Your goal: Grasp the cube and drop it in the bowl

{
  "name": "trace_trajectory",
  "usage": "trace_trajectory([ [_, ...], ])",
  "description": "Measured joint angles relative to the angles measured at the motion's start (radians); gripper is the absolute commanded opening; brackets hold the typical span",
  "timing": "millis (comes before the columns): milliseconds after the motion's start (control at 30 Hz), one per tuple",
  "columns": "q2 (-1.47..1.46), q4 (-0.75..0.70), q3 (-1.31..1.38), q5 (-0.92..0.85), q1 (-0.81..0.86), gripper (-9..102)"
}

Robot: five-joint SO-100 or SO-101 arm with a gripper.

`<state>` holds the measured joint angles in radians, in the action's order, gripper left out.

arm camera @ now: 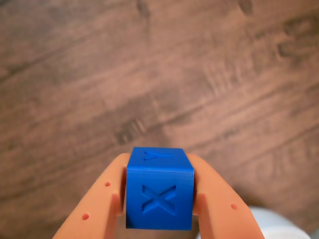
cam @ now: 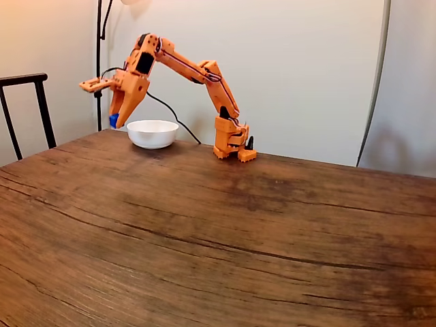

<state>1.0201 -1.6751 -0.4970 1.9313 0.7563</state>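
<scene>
orange gripper [arm camera: 159, 199]: from my seat i see it clenched on the cube, one orange finger [arm camera: 102, 204] pressed to each side face; in the fixed view the gripper [cam: 116, 122] points down, raised off the wood.
blue cube [arm camera: 159, 191]: pinched between the fingertips in the wrist view, filling the gap between them; the face toward the wrist camera carries a sunken x, the face above it a sunken y. in the fixed view the cube [cam: 114, 120] shows as a small blue spot at the gripper tip.
white bowl [cam: 152, 133]: in the fixed view it sits on the table just to the right of the gripper tip and a little lower; the tip hangs near its left rim, and i cannot tell whether the cube is over the rim or just outside it. in the wrist view a blurred pale patch [arm camera: 279, 224] shows beside the right finger at the lower right corner; i cannot say for sure what it is.
wooden table [cam: 218, 245]: dark brown grain, lying below the held cube, out of focus in the wrist view.
arm [cam: 197, 71]: stretched from its base [cam: 231, 144], which stands to the right of the gripper beyond the bowl.
chair [cam: 27, 109]: dark frame to the left of the gripper, past the table edge.
</scene>
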Motion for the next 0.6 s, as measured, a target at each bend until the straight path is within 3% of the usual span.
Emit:
trace_trajectory([
  [267,0.052,-0.025,0.106,0.081,0.084,4],
  [600,0.374,-0.025,-0.232,0.164,0.21,4],
])
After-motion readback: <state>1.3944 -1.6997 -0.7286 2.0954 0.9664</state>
